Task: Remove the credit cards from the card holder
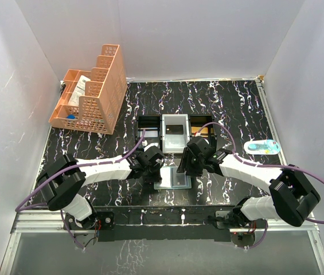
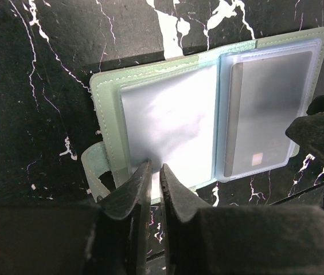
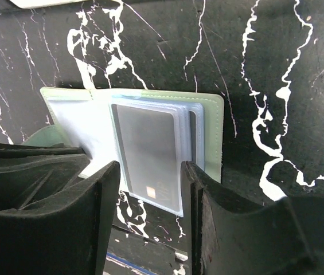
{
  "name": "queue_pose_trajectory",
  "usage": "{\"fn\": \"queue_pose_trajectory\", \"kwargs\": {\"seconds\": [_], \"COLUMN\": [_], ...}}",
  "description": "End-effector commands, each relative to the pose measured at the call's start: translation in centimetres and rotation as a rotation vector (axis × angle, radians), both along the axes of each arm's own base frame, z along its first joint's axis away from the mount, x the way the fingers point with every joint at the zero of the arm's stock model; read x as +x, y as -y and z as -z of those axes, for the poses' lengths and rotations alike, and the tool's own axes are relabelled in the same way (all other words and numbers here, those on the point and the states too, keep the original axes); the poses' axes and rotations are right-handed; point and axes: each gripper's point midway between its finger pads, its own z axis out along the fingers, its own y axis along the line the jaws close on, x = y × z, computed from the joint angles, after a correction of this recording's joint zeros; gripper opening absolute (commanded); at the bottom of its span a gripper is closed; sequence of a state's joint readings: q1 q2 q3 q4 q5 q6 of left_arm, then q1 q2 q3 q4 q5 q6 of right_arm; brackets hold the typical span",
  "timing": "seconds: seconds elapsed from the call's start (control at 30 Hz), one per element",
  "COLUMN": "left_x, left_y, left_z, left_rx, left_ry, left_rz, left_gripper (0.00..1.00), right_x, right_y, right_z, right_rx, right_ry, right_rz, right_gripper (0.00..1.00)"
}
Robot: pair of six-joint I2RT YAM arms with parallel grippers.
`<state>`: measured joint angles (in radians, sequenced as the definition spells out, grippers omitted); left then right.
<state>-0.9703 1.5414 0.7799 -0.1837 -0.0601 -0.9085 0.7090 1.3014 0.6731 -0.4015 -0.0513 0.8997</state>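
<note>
Right now the card holder is lying open just on the near side of the tray, spread crosswise, spine pointing at it. The left gripper, jaws almost together, is pressing down on its left panel. The right gripper, jaws apart, is straddling the grey card; next, I'd say, comes closing and drawing it out.

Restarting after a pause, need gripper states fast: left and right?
Left gripper: closed, holding nothing, pressing down on the card holder.
Right gripper: open, holding nothing.
</note>
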Motion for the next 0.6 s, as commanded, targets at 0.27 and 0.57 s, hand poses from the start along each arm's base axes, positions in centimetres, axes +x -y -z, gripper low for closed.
{"fn": "queue_pose_trajectory", "kwargs": {"seconds": [0.27,0.57], "left_x": [0.0,-0.1], "left_y": [-1.3,-1.5], "left_z": [0.5,0.7], "left_rx": [0.061,0.078], "left_ry": [0.009,0.001], "left_rz": [0.010,0.018], "left_gripper": [0.14,0.14], "right_x": [-0.1,-0.1], "right_y": [-0.9,-0.4], "right_z": [0.1,0.6], "right_rx": [0.054,0.019], "right_ry": [0.009,-0.006], "right_rz": [-0.016,-0.002], "right_gripper": [0.40,0.41]}}
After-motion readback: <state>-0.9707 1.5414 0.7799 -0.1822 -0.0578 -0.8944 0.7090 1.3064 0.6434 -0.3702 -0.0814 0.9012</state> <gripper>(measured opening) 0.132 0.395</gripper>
